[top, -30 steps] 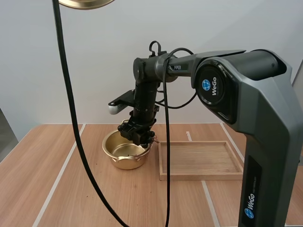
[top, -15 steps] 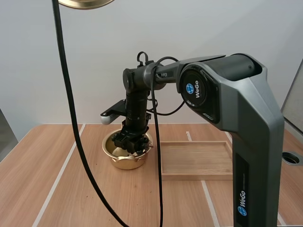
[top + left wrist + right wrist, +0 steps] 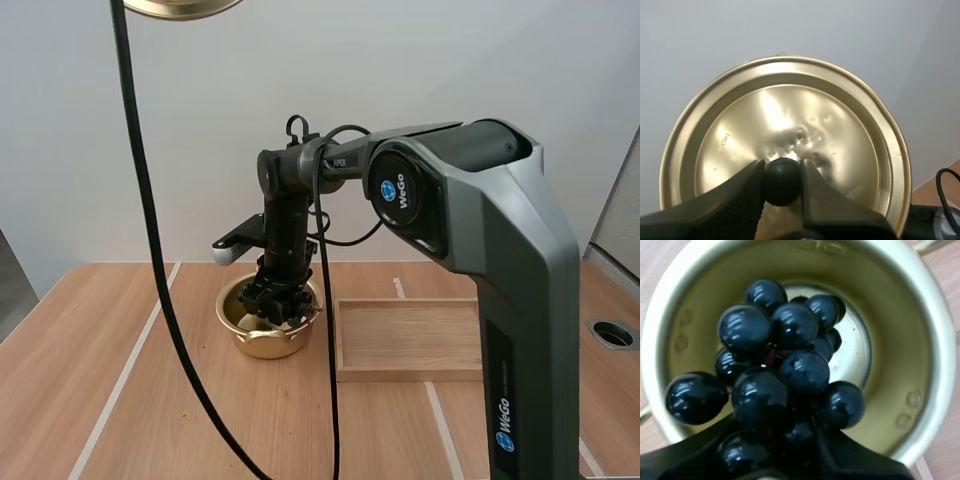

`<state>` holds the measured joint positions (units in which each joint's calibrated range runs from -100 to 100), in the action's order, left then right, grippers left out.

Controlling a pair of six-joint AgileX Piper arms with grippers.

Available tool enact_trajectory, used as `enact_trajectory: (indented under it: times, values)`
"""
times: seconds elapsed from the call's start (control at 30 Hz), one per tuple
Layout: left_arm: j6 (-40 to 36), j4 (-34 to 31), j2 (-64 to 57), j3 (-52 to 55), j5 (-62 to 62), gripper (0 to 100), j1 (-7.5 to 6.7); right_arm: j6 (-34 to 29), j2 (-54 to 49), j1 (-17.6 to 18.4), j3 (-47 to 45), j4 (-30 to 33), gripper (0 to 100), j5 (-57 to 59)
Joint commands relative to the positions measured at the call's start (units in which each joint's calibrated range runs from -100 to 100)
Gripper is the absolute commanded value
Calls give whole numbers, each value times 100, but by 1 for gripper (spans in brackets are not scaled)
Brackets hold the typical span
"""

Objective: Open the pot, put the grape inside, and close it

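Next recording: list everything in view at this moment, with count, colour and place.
table: one, light wood with white lines, under the pot and tray
pot: one, gold, open, on the table left of the tray
wooden tray: one, light wood, on the table right of the pot
lid: one, gold with a black knob, held up off the pot
grapes: one bunch, blue-black, hanging over the pot's mouth
left gripper: black, pinching the lid's knob
right gripper: black, holding the grapes at the pot
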<state>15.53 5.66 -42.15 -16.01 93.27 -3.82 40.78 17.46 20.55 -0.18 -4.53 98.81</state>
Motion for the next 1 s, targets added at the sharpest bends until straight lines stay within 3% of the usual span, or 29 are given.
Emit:
enact_trajectory:
  times: [0.0,0.97]
  values:
    - [-21,22,9,-44,-162,0,-15,-21,99,-6,246,-128,0,99]
    - [-21,8,9,-44,28,0,-15,-21,611,-6,400,-371,0,-792]
